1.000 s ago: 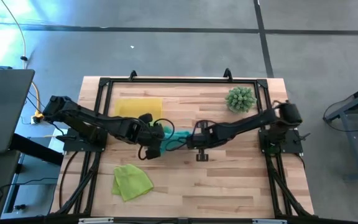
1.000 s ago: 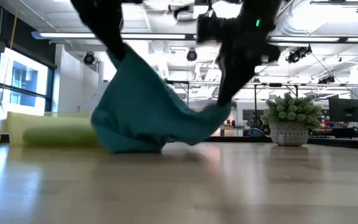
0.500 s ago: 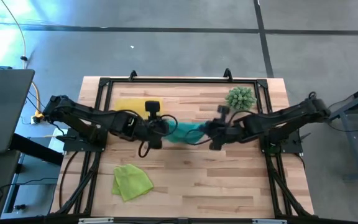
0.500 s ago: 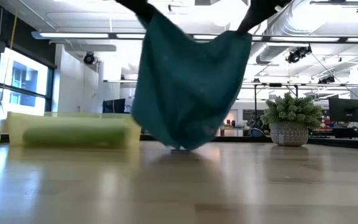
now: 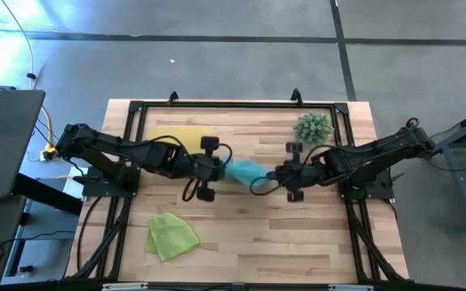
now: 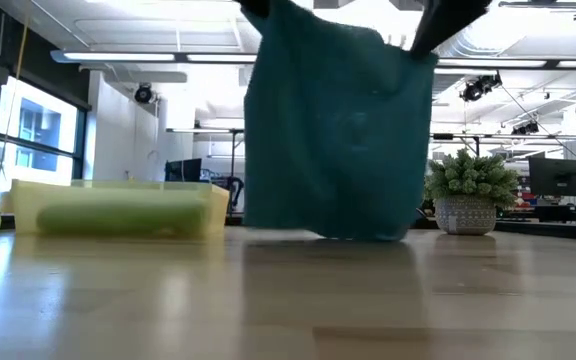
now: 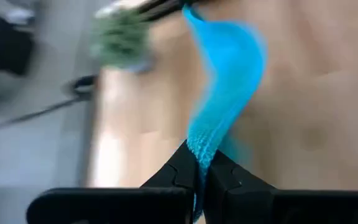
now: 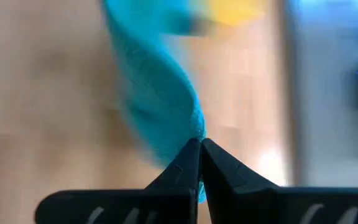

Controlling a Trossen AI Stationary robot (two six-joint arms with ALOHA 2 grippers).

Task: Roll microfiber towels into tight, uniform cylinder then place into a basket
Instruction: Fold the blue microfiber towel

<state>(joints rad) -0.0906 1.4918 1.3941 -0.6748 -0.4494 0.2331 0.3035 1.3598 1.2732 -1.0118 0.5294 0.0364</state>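
Grippers left (image 5: 219,167) and right (image 5: 275,176) pinching teal towel (image 5: 245,170) stretched between; unrolled. One roll (image 6: 118,217) binned, lime towel (image 5: 171,236) waiting.

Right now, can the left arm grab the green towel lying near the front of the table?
Probably not yet. The left gripper is shut on the teal towel, which it shares with the right gripper. The green towel lies uncovered with nothing around it, so the way is free once it lets go.

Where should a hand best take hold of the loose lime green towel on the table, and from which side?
The lime green towel lies crumpled on the table, so pinch a raised corner at its edge, coming down from above.
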